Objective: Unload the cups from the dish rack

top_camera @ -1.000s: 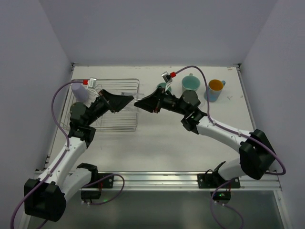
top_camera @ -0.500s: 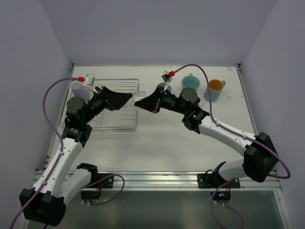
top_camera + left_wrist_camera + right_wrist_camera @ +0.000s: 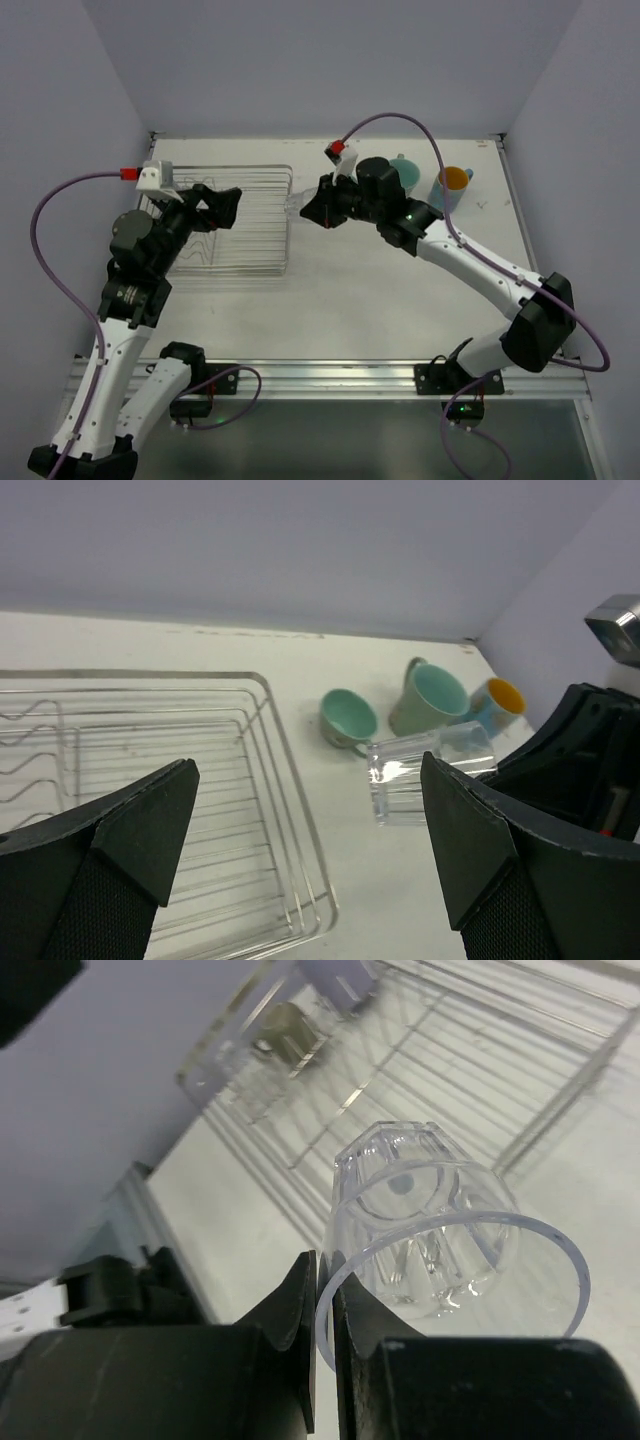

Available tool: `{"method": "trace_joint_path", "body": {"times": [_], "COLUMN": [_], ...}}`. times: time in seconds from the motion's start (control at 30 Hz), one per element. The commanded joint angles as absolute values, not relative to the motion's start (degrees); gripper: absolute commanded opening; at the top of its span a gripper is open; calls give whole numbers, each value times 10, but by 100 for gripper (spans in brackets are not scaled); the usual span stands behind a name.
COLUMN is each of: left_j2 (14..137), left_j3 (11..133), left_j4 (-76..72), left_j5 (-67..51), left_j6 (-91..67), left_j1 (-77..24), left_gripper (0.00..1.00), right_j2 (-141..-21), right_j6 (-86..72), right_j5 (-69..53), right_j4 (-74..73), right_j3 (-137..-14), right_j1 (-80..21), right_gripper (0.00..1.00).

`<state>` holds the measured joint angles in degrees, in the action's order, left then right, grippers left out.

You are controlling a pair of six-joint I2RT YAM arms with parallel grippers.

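Note:
A clear glass (image 3: 440, 1225) hangs tilted in the air, my right gripper (image 3: 325, 1305) shut on its rim. From above, the glass (image 3: 296, 205) is just past the right end of the dish rack (image 3: 262, 262), at the tips of the right gripper (image 3: 308, 208). My left gripper (image 3: 222, 203) stands wide open over the rack, holding nothing. Its wrist view shows the glass (image 3: 425, 775), a small mint cup (image 3: 348, 718), a mint mug (image 3: 430, 698) and a blue mug with orange inside (image 3: 497, 702) on the table. I see a purple cup and an olive-brown cup in the rack (image 3: 150, 780).
The mint mug (image 3: 403, 170) and the blue mug (image 3: 452, 186) stand at the back right, partly behind the right arm. White walls close the table at the back and both sides. The rack (image 3: 470, 1050) fills the back left.
The two grippers met at the rack's right end. The left gripper then opened and drew back left over the rack, and the right gripper closed on the glass and now holds it alone.

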<state>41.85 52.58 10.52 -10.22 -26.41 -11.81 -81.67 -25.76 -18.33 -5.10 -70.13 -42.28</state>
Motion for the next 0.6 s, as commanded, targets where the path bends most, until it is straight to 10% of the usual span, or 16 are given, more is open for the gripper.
{"method": "trace_joint_path", "body": {"times": [0.0, 0.57], "left_j2": [377, 352], "left_j3": [497, 432], "left_j4": [157, 142], "left_j5": [20, 76], "left_j6": [-194, -178], "left_j1": [-120, -120], "left_gripper": [100, 100], "right_j2": [-865, -1152], "right_j6": [-133, 69], "right_j5": [-66, 82], "right_j4": [-219, -438], "right_j3": [-799, -1056], "right_j1": [-414, -413], "right_gripper": [0, 2]}}
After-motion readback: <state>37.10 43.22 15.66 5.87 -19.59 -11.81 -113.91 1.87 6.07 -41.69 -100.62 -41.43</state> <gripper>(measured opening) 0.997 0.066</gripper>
